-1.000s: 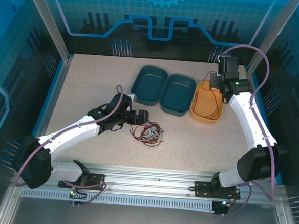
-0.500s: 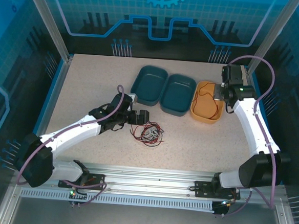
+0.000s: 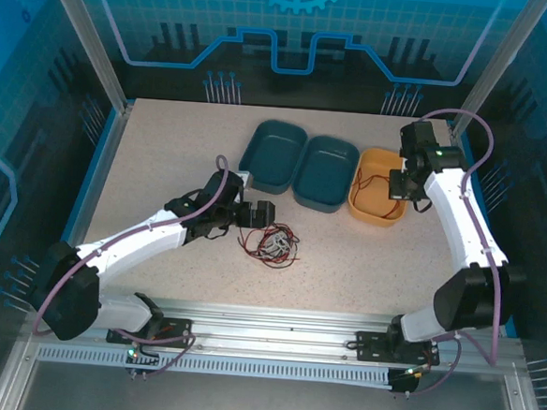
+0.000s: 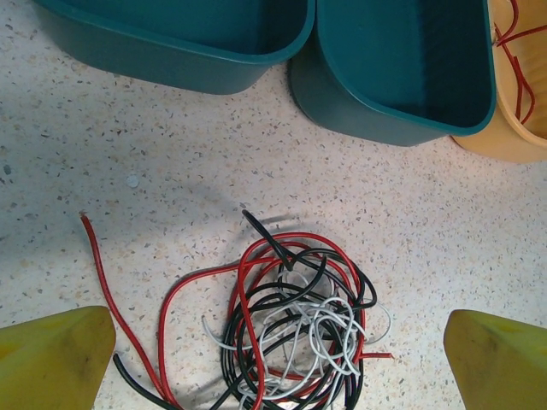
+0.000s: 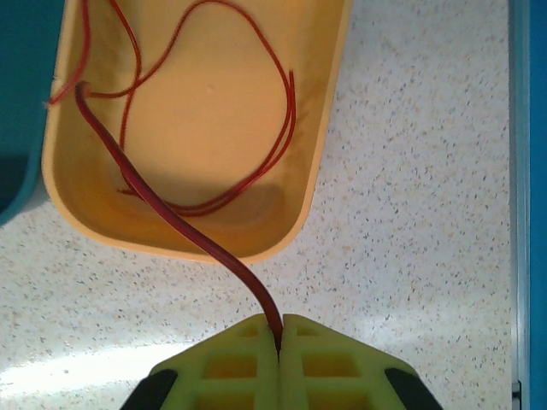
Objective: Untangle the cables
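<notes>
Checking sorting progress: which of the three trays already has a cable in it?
The yellow tray, rightmost: a red cable lies in it. The two teal trays hold none.

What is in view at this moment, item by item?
table: one, speckled beige, under everything
teal trays: two, teal, side by side at the far middle of the table, nothing in them
yellow tray: one, yellow-orange, to the right of the teal trays
red cable: one, red, looped in the yellow tray, one end coming out over its near rim
tangle: one, red, black and white strands, on the table near the teal trays
left gripper: one, yellow fingers, open, low over the tangle
right gripper: one, yellow fingers, shut on the red cable, just outside the yellow tray
</notes>
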Available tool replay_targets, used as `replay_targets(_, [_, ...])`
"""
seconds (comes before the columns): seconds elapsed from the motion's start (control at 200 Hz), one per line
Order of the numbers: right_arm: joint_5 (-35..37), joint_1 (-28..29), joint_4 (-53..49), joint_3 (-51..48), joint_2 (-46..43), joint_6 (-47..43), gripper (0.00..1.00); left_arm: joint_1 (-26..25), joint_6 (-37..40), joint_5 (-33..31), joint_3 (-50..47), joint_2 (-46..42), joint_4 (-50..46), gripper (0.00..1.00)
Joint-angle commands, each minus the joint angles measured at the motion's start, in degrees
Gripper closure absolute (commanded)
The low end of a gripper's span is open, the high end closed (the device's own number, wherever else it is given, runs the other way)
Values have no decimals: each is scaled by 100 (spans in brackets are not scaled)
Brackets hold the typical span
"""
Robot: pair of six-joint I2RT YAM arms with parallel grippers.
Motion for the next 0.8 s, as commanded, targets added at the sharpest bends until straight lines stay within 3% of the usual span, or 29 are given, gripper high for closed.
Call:
replay_targets(0.0, [-13, -82, -454, 268, 440, 33, 100, 46, -93, 191, -78, 98, 116, 1])
replay_targets(0.796, [-203, -46, -438, 2266, 3759, 895, 100, 47, -106, 315, -121, 124, 134, 1])
